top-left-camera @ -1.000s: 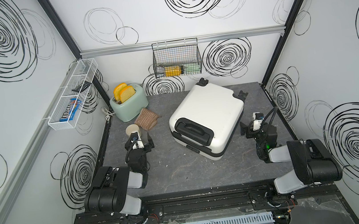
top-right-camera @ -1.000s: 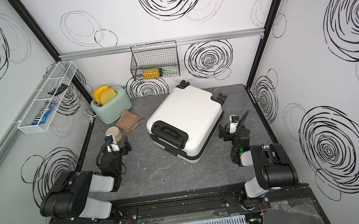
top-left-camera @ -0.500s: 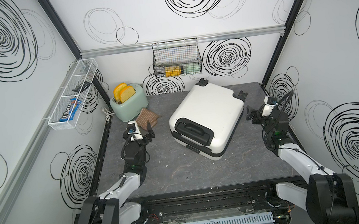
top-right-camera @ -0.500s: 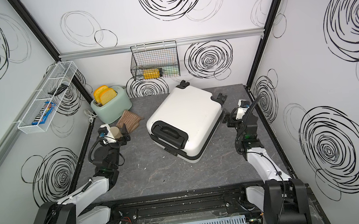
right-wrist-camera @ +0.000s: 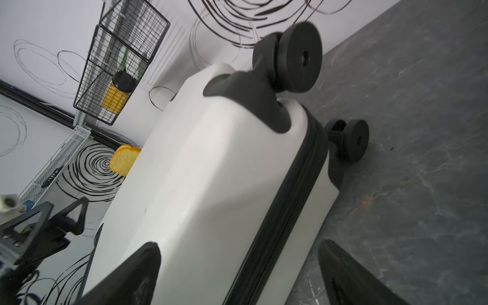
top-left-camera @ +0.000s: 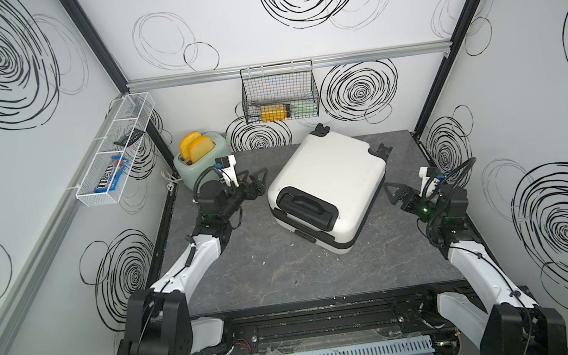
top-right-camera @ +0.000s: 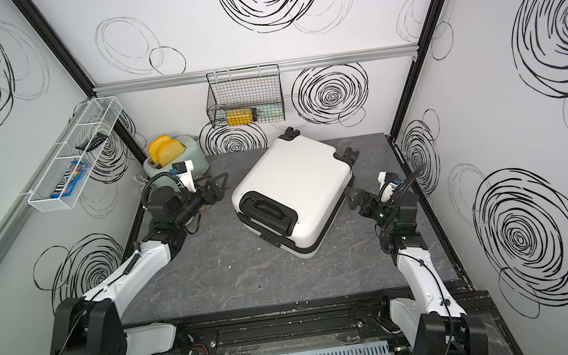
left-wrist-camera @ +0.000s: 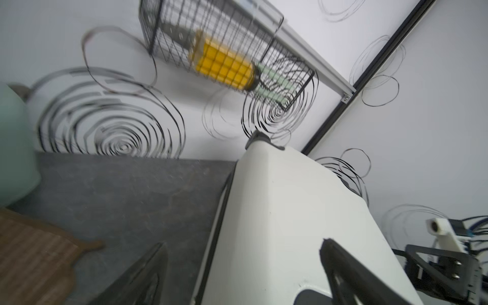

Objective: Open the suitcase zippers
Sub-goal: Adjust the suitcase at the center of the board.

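the dark grey table [top-left-camera: 250, 274] fills the middle of both top views. the suitcase [top-left-camera: 326, 177] lies flat on it just right of centre, shut, with its black handle [top-left-camera: 306, 207] facing the lower edge of the frame and a wheel [top-left-camera: 384, 149] toward the upper right. a mint toaster [top-left-camera: 187, 170] stands at the table's upper left corner. the left gripper [top-left-camera: 262, 183] hovers at centre left, just beside the case's left side, its jaws spread wide, holding nothing and clear of the shell. in the left wrist view its fingers [left-wrist-camera: 137, 274] frame the case's edge. the right gripper [top-left-camera: 396, 195] hangs at centre right, near the case's right side but apart from it, its jaws equally wide and empty. the zippers [right-wrist-camera: 287, 190] show as a thin black band between the white shell halves, closed along the stretch in view. the pulls are too small to pick out.
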Robot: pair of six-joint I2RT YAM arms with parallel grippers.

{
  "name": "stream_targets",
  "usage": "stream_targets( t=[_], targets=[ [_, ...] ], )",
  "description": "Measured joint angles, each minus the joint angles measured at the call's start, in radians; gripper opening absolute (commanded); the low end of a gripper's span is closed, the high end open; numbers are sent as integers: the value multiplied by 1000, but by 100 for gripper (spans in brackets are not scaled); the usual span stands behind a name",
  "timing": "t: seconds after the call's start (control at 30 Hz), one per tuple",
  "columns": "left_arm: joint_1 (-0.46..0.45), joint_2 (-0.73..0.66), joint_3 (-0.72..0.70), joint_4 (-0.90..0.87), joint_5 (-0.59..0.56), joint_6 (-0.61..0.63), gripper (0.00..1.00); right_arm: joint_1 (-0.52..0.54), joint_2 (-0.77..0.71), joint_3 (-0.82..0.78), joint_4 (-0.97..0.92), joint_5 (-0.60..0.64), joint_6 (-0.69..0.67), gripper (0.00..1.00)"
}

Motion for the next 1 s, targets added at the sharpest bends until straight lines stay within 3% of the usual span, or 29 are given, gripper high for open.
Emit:
stream_targets(
  t=[0.23,0.6,0.8,1.0],
  targets=[
    [-31,158,73,-43,209,-101,92,137,31,40,-79,-8,47,97],
    [-25,191,-14,249,312,-311,87,151,171,153,-84,-33,47,98],
    [-73,169,-2,220,280,-214,87,145,227,201,-103,-36,24,97],
    [-237,67,57,-7,242,-3,88,151,300,264,-108,-42,-6,97]
  ],
)
